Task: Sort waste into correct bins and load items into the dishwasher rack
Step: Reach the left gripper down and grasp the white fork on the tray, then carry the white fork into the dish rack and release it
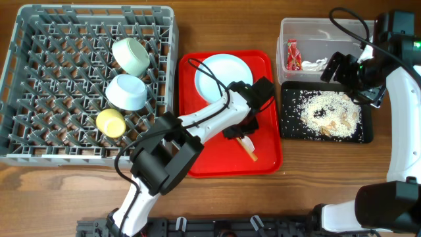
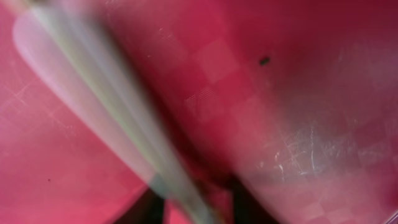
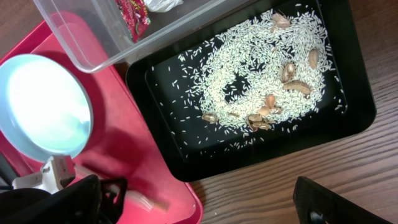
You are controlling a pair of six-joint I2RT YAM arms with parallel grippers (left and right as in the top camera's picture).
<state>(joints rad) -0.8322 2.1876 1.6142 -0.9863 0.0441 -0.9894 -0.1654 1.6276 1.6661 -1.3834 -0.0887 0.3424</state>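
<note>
A robot lab bench staged for dish sorting: bare wooden table [image 1: 217,26], grey dishwasher rack [image 1: 39,79] left of my left gripper [image 1: 242,137], clear tub [image 1: 289,29] and black tray [image 1: 289,125] to its right.

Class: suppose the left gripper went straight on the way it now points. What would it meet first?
The left gripper would most likely meet the tan and white utensil lying between its fingers, though the wrist view is blurred. The red serving tray lies directly beneath.
</note>
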